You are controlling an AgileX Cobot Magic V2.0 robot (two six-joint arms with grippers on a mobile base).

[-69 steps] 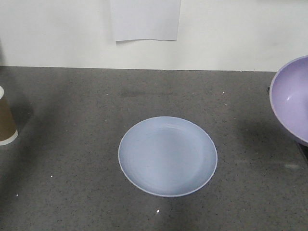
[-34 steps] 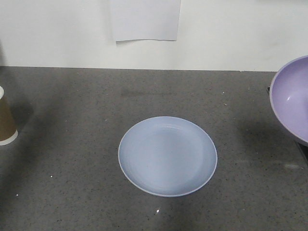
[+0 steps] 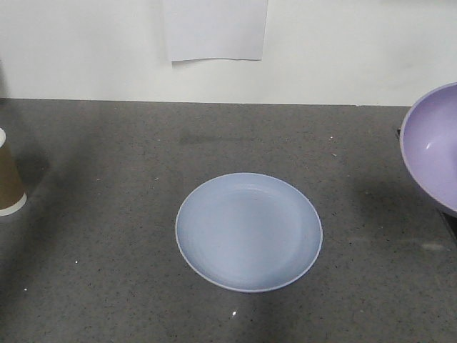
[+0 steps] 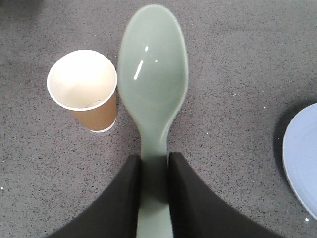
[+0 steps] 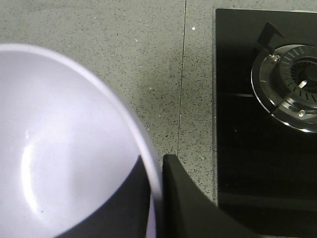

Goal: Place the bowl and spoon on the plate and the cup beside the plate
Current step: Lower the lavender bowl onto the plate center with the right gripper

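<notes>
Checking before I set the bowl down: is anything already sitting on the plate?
No, the plate shows its whole surface bare in the front view, with nothing on it.

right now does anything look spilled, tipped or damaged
Nothing stands out: the cup stands upright and empty, the plate lies flat and bare, the left gripper holds the spoon, the right gripper the bowl.

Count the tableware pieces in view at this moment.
4. The plate lies centred on the counter, the cup stands far left, the spoon is in the left gripper, the bowl in the right gripper. More may lie off-frame.
</notes>
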